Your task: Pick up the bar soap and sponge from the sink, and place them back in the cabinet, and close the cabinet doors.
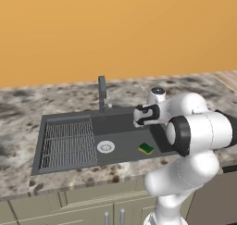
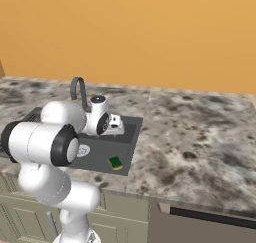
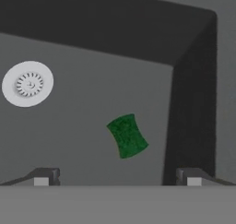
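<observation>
end effector (image 3: 117, 177) released, jaws wide, nothing between them, hanging above sink (image 1: 120, 123) near its right end. sponge (image 3: 127, 136) lies flat on basin floor, green face up, below end effector and slightly toward right wall; long axis runs roughly along line of sight, a little skewed. drain (image 3: 27, 84) well apart to left. sink holds sponge; bar soap not made out. likely next: descend, straddle sponge's short sides.

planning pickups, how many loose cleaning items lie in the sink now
1: a dark green sponge with a yellow layer on the dark grey sink floor, right of the round silver drain. The arm may hide others.
</observation>
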Robot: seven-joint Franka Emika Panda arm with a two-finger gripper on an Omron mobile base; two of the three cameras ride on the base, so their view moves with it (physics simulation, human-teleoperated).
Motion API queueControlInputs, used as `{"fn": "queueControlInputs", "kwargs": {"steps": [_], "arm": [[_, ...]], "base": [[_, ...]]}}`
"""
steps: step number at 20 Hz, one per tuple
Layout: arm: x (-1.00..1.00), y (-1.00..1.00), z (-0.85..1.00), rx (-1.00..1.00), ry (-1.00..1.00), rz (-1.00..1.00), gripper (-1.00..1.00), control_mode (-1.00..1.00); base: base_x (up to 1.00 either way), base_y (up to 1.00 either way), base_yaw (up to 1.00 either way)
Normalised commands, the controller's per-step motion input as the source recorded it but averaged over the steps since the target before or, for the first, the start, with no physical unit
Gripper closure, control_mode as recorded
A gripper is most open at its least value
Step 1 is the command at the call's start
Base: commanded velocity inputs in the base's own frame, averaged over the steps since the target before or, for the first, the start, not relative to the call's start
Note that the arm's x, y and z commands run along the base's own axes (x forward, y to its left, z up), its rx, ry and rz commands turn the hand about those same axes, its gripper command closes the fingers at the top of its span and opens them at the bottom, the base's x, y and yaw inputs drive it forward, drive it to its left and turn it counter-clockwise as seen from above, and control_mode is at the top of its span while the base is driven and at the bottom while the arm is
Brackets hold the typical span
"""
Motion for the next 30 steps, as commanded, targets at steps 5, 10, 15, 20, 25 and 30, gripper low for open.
{"fn": "queueControlInputs", "kwargs": {"steps": [5, 10, 15, 20, 25, 30], "arm": [[0.02, -0.02, -0.07, 0.00, 0.00, 0.00, -1.00, -1.00], [0.00, -0.02, -0.06, 0.00, 0.00, 0.00, -1.00, -1.00], [0.00, 0.00, -0.12, 0.00, 0.00, 0.00, -1.00, -1.00], [0.00, 0.00, -0.21, 0.00, 0.00, 0.00, -1.00, -1.00], [0.00, 0.00, -0.24, 0.00, 0.00, 0.00, -1.00, -1.00], [0.00, 0.00, -0.17, 0.00, 0.00, 0.00, -1.00, -1.00]], "base": [[0.00, 0.00, 0.00], [0.00, 0.00, 0.00], [0.00, 0.00, 0.00], [0.00, 0.00, 0.00], [0.00, 0.00, 0.00], [0.00, 0.00, 0.00]]}}
